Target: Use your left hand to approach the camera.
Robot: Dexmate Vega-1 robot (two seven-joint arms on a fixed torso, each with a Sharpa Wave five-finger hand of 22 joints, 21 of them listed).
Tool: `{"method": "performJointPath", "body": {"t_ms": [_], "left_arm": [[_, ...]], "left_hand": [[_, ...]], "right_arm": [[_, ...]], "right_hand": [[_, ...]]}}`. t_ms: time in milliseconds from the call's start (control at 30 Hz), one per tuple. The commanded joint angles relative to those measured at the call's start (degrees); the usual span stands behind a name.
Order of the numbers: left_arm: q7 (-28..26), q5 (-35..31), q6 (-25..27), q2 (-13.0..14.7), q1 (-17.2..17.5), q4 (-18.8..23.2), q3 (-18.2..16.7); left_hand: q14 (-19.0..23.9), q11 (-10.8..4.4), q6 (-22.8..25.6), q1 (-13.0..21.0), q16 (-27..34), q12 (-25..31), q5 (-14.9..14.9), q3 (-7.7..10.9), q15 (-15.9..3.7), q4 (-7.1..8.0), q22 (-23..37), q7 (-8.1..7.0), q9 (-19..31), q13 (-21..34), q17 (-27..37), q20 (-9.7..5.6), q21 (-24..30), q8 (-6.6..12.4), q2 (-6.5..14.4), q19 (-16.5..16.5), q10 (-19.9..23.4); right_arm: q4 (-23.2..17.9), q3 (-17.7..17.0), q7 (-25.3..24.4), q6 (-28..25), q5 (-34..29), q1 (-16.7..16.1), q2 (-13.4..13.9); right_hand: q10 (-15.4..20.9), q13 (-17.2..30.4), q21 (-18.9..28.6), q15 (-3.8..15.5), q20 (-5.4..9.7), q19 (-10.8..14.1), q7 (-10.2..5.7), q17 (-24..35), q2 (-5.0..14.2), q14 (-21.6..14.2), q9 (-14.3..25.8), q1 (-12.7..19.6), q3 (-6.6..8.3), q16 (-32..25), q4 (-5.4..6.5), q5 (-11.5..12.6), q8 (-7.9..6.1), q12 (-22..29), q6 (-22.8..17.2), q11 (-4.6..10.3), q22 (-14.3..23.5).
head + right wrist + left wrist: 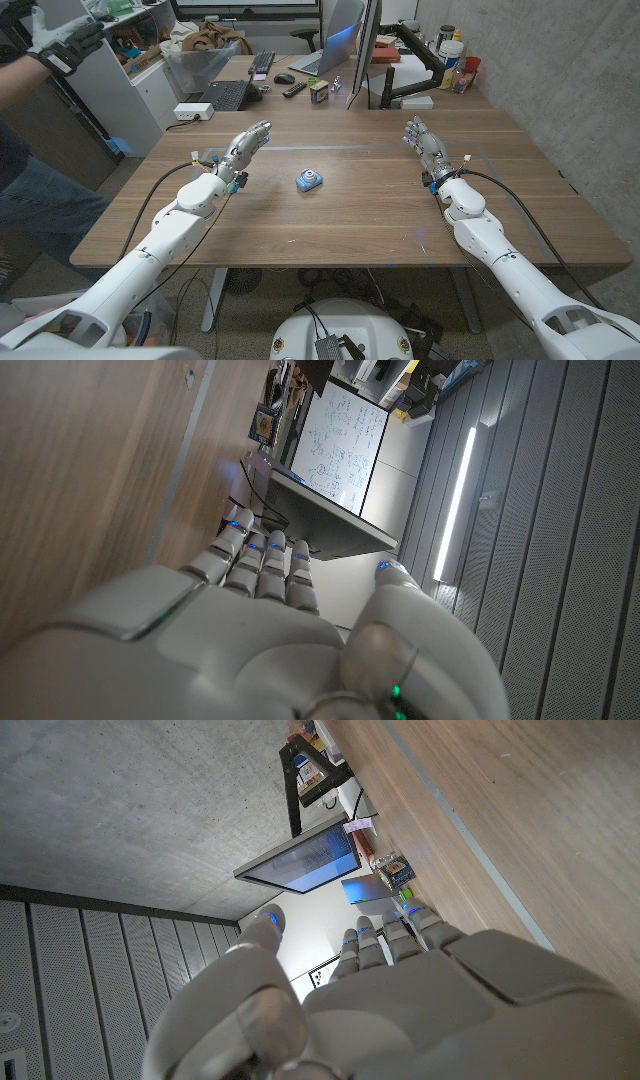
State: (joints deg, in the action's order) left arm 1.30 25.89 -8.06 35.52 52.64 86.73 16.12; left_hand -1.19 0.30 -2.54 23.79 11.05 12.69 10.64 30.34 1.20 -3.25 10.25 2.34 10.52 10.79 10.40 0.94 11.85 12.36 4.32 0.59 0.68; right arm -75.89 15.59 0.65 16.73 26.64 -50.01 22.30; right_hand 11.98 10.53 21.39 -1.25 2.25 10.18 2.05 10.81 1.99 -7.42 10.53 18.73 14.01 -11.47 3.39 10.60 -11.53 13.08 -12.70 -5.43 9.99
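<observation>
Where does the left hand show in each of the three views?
Head view: left hand at left of centre, fingers apart, holding nothing, with the small blue camera on its right.
Left wrist view: its palm across the lower part.
Right wrist view: not in it.
Shared landmark: the wooden table.
</observation>
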Motion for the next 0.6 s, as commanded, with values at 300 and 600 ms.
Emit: {"method": "performJointPath", "body": {"t_ms": [300, 600], "left_arm": [[1.0, -3.2, 1.8, 3.0, -1.7, 2.5, 1.4], [1.5, -3.8, 1.9, 3.6, -2.1, 2.7, 1.8]], "left_hand": [[0.0, -0.35, 0.4, 0.9, -0.2, -0.2, -0.2, 0.24, 0.09, -0.6, 0.2, 0.69, 0.3, 0.2, 0.1, 0.47, -0.1, -0.01, 0.1, -0.2, 0.3], [0.0, -0.47, 0.4, 1.1, -0.2, -0.3, -0.3, 0.29, 0.08, -0.75, 0.2, 0.75, 0.3, 0.2, 0.1, 0.5, -0.1, -0.09, 0.1, -0.2, 0.2]], "right_arm": [[-0.4, -0.3, -0.8, 0.8, -0.2, -0.5, -0.1], [-1.2, -0.2, -1.3, 0.7, -0.3, -0.8, 0.2]], "right_hand": [[0.3, 0.2, -0.3, -0.13, 0.4, 0.1, 0.01, 0.1, 0.4, -0.6, 0.3, 0.0, 0.08, -0.1, -0.21, -0.2, -0.32, 0.2, -0.6, 0.11, 0.2], [0.4, 0.2, -0.5, -0.11, 0.31, 0.0, -0.18, 0.1, 0.45, -0.7, 0.3, -0.1, 0.04, -0.1, -0.24, -0.2, -0.29, 0.2, -0.7, 0.08, 0.2]]}}
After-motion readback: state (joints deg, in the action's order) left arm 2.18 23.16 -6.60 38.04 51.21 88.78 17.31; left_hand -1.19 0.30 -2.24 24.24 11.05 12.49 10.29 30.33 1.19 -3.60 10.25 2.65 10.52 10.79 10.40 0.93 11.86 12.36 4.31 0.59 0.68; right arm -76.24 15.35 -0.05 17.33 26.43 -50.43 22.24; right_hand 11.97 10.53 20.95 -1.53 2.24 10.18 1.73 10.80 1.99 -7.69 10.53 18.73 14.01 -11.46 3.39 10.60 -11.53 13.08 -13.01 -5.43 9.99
